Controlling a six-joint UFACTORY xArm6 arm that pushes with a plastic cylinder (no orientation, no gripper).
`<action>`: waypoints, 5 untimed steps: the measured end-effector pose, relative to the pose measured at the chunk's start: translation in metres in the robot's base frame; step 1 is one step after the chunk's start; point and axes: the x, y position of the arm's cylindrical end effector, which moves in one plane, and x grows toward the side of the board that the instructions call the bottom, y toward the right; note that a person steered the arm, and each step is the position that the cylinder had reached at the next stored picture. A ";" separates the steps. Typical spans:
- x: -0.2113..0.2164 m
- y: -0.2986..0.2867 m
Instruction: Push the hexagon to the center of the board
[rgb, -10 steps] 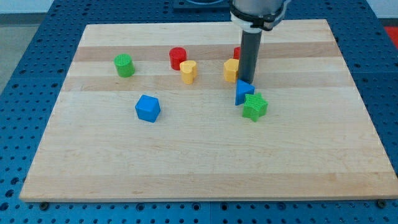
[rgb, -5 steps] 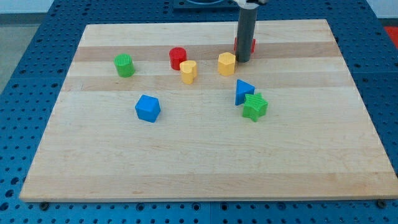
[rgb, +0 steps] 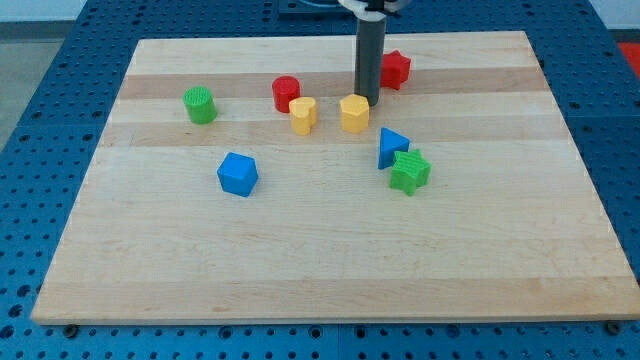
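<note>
We count eight blocks: two red, a cylinder (rgb: 286, 92) and a star (rgb: 395, 68); two yellow, a heart (rgb: 303, 114) and a hexagon (rgb: 354, 113); two green, a cylinder (rgb: 200, 104) and a star (rgb: 409, 171); two blue, a cube (rgb: 238, 174) and a triangle (rgb: 391, 146).

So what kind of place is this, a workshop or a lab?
Probably a robotics lab bench: a wooden board lies on a blue perforated table, with small coloured blocks like the yellow hexagon beside my tip.

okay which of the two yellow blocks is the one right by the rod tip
The yellow hexagon, the one further toward the view's right. My tip sits at its upper right edge. The yellow heart-shaped block lies apart, to the hexagon's left.
</note>
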 end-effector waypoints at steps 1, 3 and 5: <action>0.016 -0.001; 0.031 -0.014; 0.047 -0.020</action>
